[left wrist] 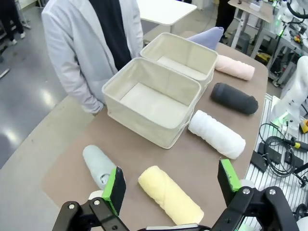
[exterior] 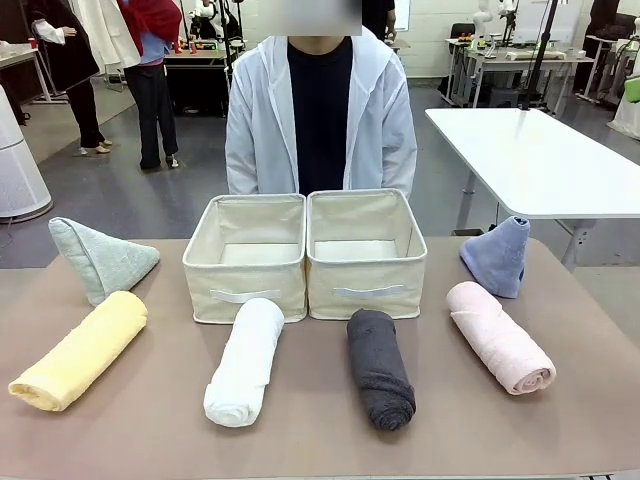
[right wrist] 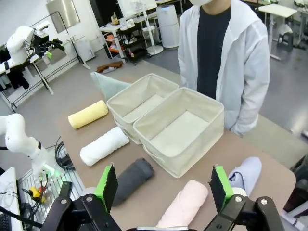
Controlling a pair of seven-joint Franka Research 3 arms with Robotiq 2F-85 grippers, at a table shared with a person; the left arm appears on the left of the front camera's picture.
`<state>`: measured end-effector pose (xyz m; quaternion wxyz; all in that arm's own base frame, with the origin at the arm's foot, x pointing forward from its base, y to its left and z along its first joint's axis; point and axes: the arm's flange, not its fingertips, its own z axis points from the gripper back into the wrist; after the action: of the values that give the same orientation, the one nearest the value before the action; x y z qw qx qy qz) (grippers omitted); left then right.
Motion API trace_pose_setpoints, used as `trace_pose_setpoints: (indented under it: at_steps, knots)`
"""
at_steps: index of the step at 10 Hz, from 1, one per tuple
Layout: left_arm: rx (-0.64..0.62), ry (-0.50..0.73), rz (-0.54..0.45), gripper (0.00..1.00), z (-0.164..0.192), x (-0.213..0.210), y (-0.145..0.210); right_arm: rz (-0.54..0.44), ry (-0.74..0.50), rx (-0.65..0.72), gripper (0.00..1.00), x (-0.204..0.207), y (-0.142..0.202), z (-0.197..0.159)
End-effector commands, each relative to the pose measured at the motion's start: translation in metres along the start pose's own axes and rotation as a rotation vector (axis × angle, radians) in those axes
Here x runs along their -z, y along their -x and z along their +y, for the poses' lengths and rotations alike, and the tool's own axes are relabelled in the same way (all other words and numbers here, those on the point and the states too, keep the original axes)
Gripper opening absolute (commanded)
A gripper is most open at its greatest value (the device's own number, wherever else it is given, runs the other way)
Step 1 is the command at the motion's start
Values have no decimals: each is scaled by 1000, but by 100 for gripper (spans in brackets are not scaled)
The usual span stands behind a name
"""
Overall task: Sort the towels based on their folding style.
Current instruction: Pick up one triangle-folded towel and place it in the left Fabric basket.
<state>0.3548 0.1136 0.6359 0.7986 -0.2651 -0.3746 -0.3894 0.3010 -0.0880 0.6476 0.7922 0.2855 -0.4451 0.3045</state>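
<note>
left gripper (left wrist: 172,182) and right gripper (right wrist: 163,183) hung wide, empty. nothing was sorted yet: four rolls (exterior: 243,362) lay near, before two empty bins (exterior: 245,272), mint cone (exterior: 100,258) far left, blue cone (exterior: 497,258) far right.

Bright, even light, probably from overhead, leaves soft shadows on the table (exterior: 150,420), glare on the floor (left wrist: 46,98) at nine o'clock, and wrist-view edges bowed.

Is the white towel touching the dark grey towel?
Apart. The front view shows bare table between the white towel and the dark grey towel.
</note>
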Motion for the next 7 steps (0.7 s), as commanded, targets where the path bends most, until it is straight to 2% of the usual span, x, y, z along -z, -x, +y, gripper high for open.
trace_pose_setpoints:
  at_steps: [1, 3, 4, 7]
  knots:
    - [-24, -13, 21, 100, -7, -3, -2, 98, -21, -4, 100, -10, 4, 1]
    - [-77, -42, 93, 100, -10, 1, -7, 145, 2, -7, 100, -11, 0, 4]
    - [-17, -19, 18, 100, -3, -4, 0, 58, -19, 15, 100, -7, 7, 2]
    - [-17, -19, 18, 100, -3, -4, 0, 58, -19, 15, 100, -7, 7, 2]
